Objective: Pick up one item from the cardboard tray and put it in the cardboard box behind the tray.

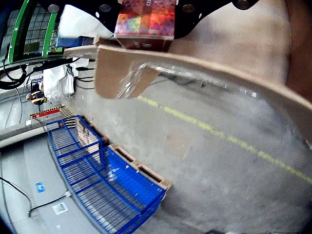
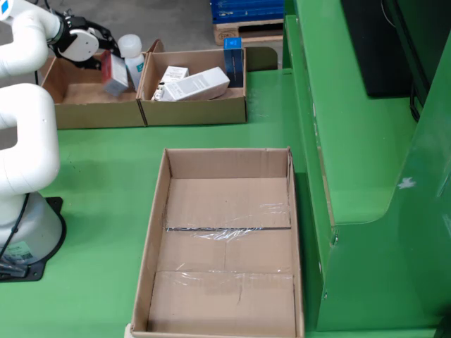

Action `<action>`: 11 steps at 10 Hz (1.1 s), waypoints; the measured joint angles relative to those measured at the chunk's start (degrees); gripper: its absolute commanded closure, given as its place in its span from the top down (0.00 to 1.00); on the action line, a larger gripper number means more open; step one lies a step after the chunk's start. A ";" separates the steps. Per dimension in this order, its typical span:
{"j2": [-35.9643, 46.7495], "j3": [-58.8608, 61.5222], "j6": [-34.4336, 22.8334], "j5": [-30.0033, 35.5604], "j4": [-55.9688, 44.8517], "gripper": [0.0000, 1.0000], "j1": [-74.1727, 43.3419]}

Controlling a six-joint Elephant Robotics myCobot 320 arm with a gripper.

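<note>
**Item held over far-left box; release still to come**

Fixed view, left to right. The arm stands on its base at the left edge of the green table. Its gripper reaches to the far-left box and holds a small carton, reddish with a pale face, tilted, at about rim height over that box. A white bottle stands just beside the carton at the wall between the two far boxes. To the right, the second far box holds a long white carton, a smaller white one and a blue box upright at its right end. Nearer the camera, the large tray shows only taped cardboard, no items.

Wrist view: the carton with a shiny holographic face sits clamped between the black fingers, jaws narrow on it. A cardboard edge runs just beneath; warehouse floor beyond.

Judgement: pick is done, carry is done or nearly so. Left: lower if needed, open the jaws, withdraw. Whether the carton already touches the box floor cannot be told.
</note>
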 measured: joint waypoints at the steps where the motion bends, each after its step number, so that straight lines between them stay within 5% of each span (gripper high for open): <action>1: 0.00 0.00 -0.44 -0.52 3.26 0.00 0.00; 6: 0.00 0.26 -1.15 -1.23 17.23 0.00 0.00; 11: 0.00 0.17 -1.06 -1.23 17.67 0.50 0.00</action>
